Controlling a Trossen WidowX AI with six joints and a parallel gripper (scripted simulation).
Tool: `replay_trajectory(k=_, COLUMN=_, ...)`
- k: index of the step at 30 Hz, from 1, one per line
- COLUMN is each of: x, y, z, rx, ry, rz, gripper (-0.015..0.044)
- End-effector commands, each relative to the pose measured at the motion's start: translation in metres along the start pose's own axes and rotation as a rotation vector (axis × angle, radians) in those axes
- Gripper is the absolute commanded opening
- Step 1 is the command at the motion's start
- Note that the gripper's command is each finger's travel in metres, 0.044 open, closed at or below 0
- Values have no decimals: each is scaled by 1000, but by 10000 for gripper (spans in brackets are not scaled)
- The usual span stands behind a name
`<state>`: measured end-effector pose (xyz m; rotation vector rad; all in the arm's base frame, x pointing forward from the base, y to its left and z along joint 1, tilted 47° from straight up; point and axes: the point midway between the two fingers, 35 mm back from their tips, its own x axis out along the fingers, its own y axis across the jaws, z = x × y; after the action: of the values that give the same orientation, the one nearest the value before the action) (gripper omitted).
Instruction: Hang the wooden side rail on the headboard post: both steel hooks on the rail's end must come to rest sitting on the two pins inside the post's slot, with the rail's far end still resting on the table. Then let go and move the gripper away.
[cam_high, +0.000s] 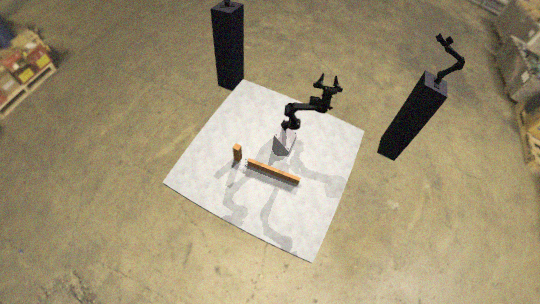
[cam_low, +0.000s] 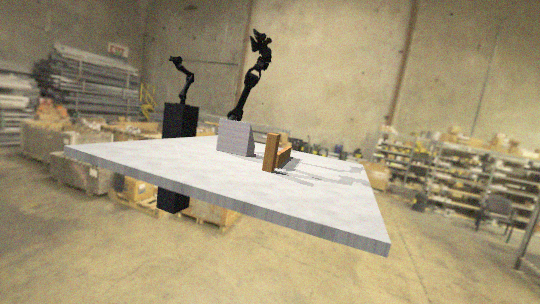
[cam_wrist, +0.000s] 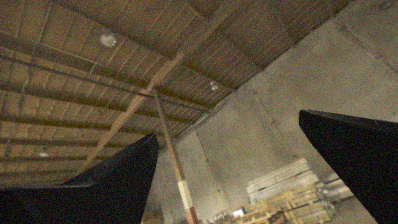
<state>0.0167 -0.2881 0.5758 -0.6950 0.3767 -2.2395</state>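
The short wooden headboard post (cam_high: 237, 152) (cam_low: 270, 152) stands upright on the white table (cam_high: 300, 225) (cam_low: 200, 170). The wooden side rail (cam_high: 273, 171) (cam_low: 284, 155) lies flat on the table, with one end close beside the post. Its hooks and the post's slot are too small to make out. My gripper (cam_high: 328, 80) (cam_low: 261, 41) (cam_wrist: 226, 128) is open and empty. It is raised high above the arm's grey base block (cam_high: 285, 142) (cam_low: 235, 137), far from the rail, and points upward. The wrist view shows only the two dark fingers against the hall's ceiling and wall.
Two tall black pillars stand off the table: one (cam_high: 227, 42) at the far corner and one (cam_high: 412, 117) (cam_low: 179, 120) to the side carrying a small black arm. Pallets and shelves line the hall around the table.
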Motion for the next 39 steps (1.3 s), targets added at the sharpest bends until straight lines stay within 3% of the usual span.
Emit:
replay_trajectory(k=1, x=3, y=-70, z=-12, rx=-101, ry=16, rz=-153, gripper=440)
replay_trajectory(k=7, x=-13, y=-161, z=-29, rx=-272, ry=76, rz=-367, gripper=440)
replay_trajectory(k=9, x=-19, y=-176, z=-23, rx=-270, ry=14, rz=-415, gripper=440)
replay_trajectory(k=16, x=-75, y=-267, z=-36, rx=-475, ry=122, rz=-680, gripper=440)
replay_trajectory(k=28, x=-212, y=-361, z=-41, rx=-799, ry=419, rz=-1088, gripper=440)
replay_trajectory(k=39, x=-373, y=-372, z=-30, rx=-990, ry=787, rz=-1449, gripper=440)
